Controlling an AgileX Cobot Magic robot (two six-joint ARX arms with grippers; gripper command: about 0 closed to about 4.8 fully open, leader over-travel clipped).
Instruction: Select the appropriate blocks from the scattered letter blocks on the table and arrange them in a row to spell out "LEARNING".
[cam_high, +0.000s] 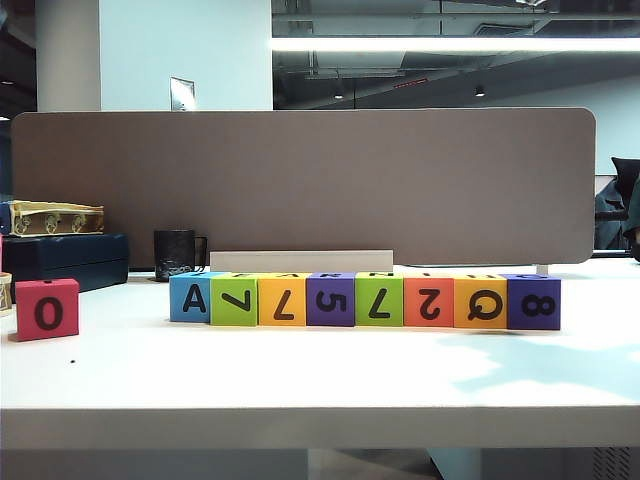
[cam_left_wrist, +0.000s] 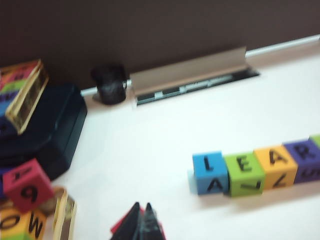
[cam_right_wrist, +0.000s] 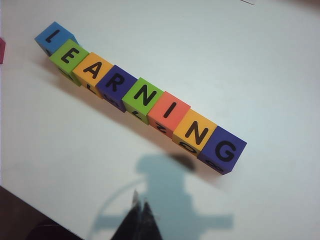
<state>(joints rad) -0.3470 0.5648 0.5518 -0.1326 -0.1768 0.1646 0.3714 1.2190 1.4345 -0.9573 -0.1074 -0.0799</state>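
Eight letter blocks stand touching in one row on the white table (cam_high: 320, 370). In the right wrist view their tops read LEARNING, from the blue L (cam_right_wrist: 54, 36) to the purple G (cam_right_wrist: 222, 148). From the exterior, the front faces run from blue A (cam_high: 190, 298) to purple 8 (cam_high: 534, 301). A red cube marked O (cam_high: 47, 309) sits apart at the far left. My left gripper (cam_left_wrist: 141, 207) is shut and empty above a red shape (cam_left_wrist: 119, 226), away from the blue L (cam_left_wrist: 208, 167). My right gripper (cam_right_wrist: 140, 202) is shut and empty, over its own shadow. Neither gripper shows in the exterior view.
A grey-brown divider panel (cam_high: 300, 180) closes the back. A black mug (cam_high: 175, 254) and a dark case (cam_high: 65, 258) under a yellow-edged box (cam_high: 55, 217) stand at the back left. A yellow-rimmed box (cam_left_wrist: 62, 215) holds more cubes, one of them red (cam_left_wrist: 26, 185).
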